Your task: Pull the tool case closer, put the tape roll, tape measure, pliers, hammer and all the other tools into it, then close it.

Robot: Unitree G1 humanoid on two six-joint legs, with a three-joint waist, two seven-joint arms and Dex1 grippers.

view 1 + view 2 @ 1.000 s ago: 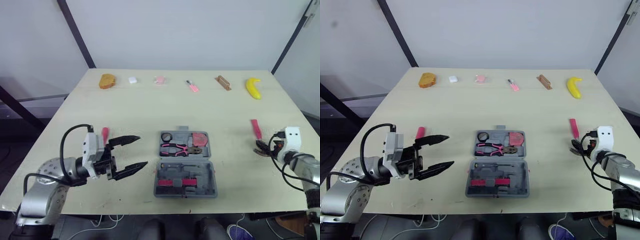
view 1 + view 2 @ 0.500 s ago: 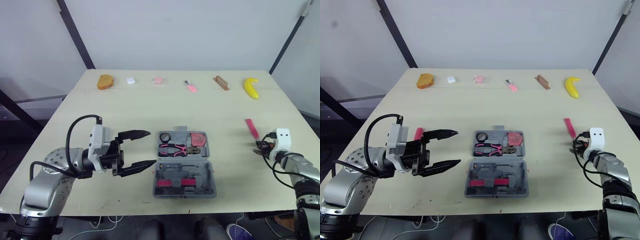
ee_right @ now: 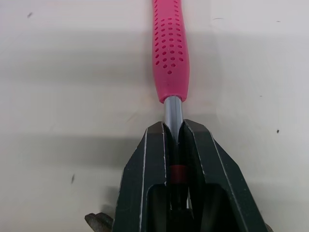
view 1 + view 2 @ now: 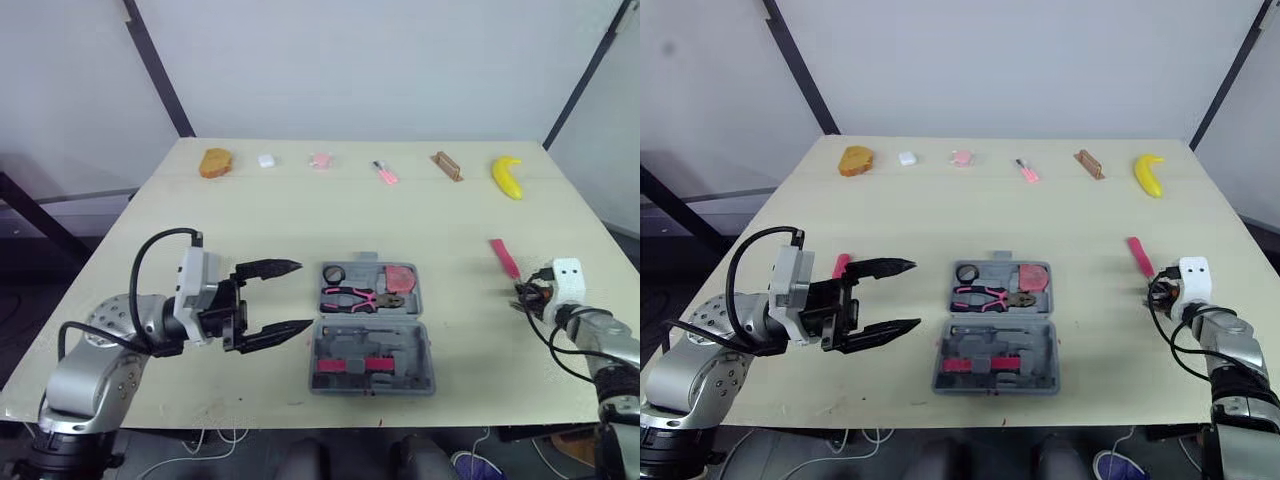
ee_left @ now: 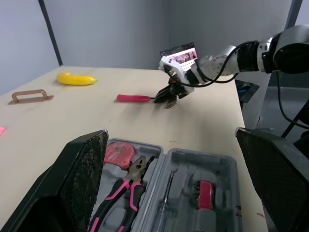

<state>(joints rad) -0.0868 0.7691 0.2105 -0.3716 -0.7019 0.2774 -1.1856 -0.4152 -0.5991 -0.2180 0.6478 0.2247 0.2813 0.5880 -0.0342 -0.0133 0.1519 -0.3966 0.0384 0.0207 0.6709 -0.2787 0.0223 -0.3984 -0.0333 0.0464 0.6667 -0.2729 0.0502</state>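
In the left eye view, the left arm reaches forward well above the pale wooden table [image 4: 300, 215] with its forearm bent inward, and the left gripper [image 4: 288, 297] points at the grey plastic tool case [image 4: 372, 362], stopping just short of it. The case lies open and flat near the table's front edge, between the two arms. Its far half holds the black tape roll [image 4: 333, 273], the pink-and-black pliers [image 4: 348, 296] and the pink tape measure [image 4: 399, 276]. The right arm lies low at the right edge of the table, with the right gripper [image 4: 522, 295] at the near end of the pink-handled hammer [image 4: 503, 258], which lies well apart from the case. A yellow banana [image 4: 507, 176] sits at the far right corner. The right eye view adds a short pink-handled tool [image 4: 841, 265] on the table just beyond the left forearm. The left wrist view looks across the open case between its own two fingers [image 5: 82, 179], which are spread wide with nothing between them. Beyond the case, it shows the right gripper's tip down on the table at the hammer's dark end. The right wrist view shows that gripper's fingers [image 3: 154, 145] pressed together around the hammer's bare metal shaft just below the perforated pink grip. The hammer's head is hidden.
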